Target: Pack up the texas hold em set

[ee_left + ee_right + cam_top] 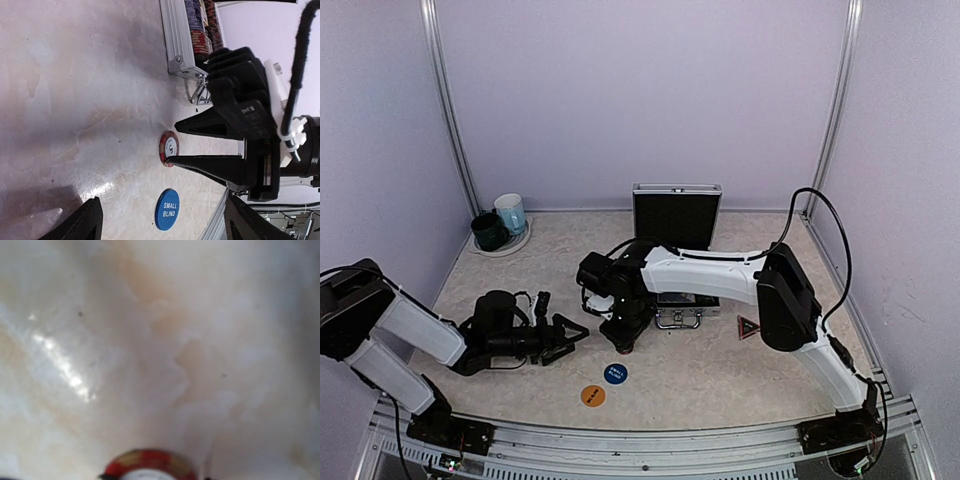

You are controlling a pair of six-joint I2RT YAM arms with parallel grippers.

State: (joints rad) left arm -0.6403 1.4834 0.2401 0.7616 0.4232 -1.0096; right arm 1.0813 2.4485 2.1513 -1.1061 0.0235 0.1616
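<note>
Closely, right claw (171, 143) flanks red chip (169, 148), grip unclear; left claw (578, 333) agape

Marbled table (720, 385) bears case (677, 215), blue button (615, 373), orange button (593, 396), triangular marker (748, 327), chip (169, 148).

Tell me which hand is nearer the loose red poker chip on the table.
Right. The right hand straddles the red chip, fingertips either side; the left hand sits apart, open, on its left.

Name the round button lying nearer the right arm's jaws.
The blue SMALL BLIND button; the orange button lies farther off, beyond it.
</note>
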